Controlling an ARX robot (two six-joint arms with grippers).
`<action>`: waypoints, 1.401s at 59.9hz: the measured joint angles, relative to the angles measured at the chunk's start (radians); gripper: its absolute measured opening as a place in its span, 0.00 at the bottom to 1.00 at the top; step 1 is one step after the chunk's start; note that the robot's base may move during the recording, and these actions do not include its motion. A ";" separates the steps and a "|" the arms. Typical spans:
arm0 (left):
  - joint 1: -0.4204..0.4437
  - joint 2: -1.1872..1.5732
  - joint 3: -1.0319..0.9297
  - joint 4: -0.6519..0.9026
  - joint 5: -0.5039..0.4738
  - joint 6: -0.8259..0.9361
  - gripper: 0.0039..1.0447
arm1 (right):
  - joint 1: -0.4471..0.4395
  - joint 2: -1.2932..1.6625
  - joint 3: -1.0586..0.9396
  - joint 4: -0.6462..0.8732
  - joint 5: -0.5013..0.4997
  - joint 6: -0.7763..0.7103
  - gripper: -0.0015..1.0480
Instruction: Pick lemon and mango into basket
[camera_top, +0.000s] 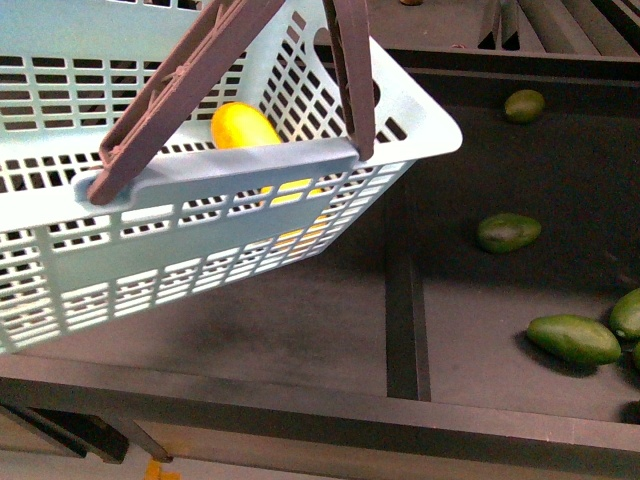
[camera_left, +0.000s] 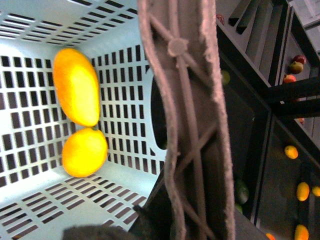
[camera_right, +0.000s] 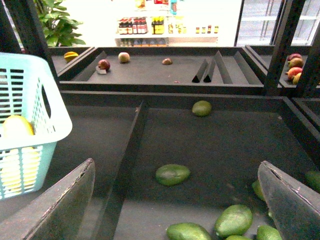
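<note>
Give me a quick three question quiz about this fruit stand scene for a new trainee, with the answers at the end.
1. True or false: the mango and the lemon both lie inside the basket.
2. Multiple choice: in the left wrist view, the two yellow fruits are A) touching or nearly so, B) in opposite corners, C) outside the basket.
3. Fill in: the right tool has its fingers spread and holds ____.

Key: 1 true; 2 A; 3 nothing. It looks out over the green fruits on the dark shelf.
</note>
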 joint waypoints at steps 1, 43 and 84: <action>-0.001 0.000 0.000 0.000 0.001 0.003 0.04 | 0.000 0.000 0.000 0.000 0.000 0.000 0.92; 0.106 0.428 0.200 0.491 -0.370 -0.407 0.04 | 0.000 0.000 0.000 0.000 0.003 0.000 0.92; 0.182 0.893 0.699 0.189 -0.510 -0.640 0.04 | 0.000 0.000 0.000 0.000 0.004 0.000 0.92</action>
